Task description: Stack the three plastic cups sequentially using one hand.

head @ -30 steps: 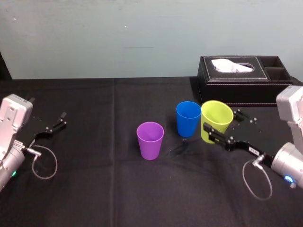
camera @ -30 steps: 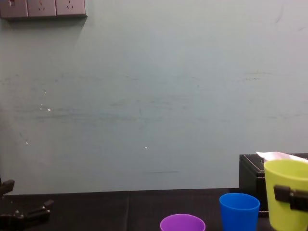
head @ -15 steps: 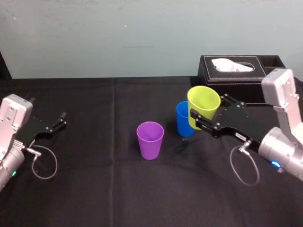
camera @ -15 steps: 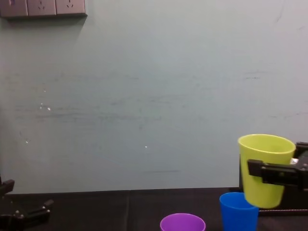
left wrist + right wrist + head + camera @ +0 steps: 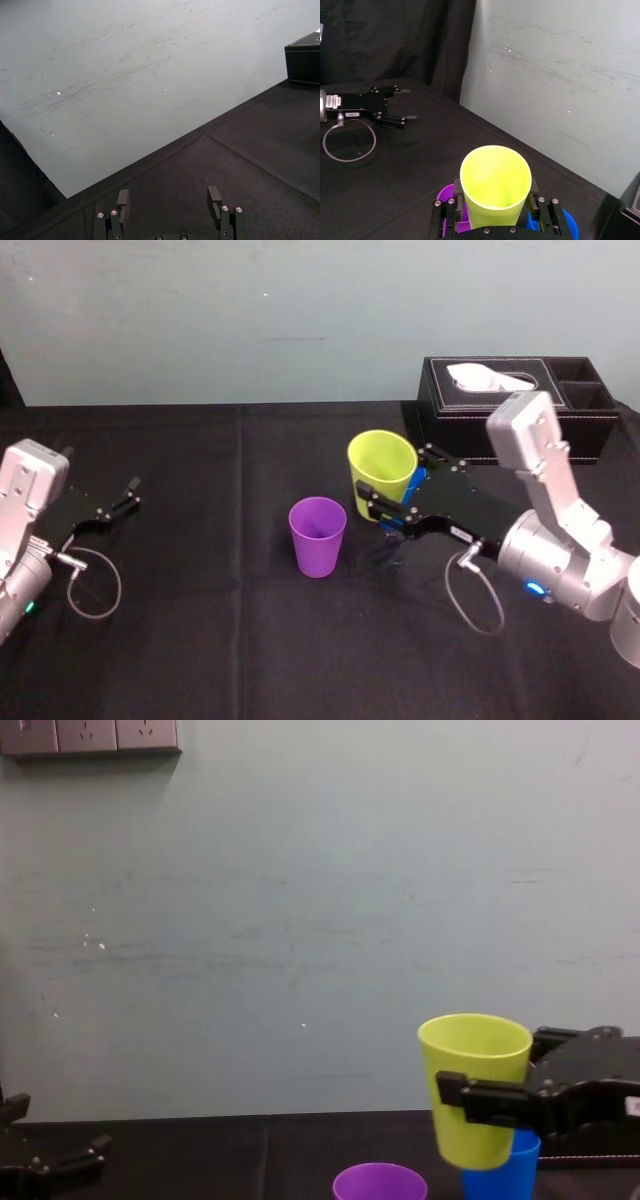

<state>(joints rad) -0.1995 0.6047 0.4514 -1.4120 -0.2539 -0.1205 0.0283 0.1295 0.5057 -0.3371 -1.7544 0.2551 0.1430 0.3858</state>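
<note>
Now: yellow-green cup aloft, upright, above desk, between purple cup and blue cup; contact with blue cup unclear. You likely nest it in purple cup: centre base over mouth, lower straight, let go only once seated. Right gripper fingers clenched on cup's wall, one each side below rim. Left gripper parked far left, fingers spread, empty.

I see plain yellow-green cup at frame centre, plain purple cup lower left of it, blue cup behind. Right end effector black, arm silver-grey. Desk black. Tissue box black, upper right, white tissue.
</note>
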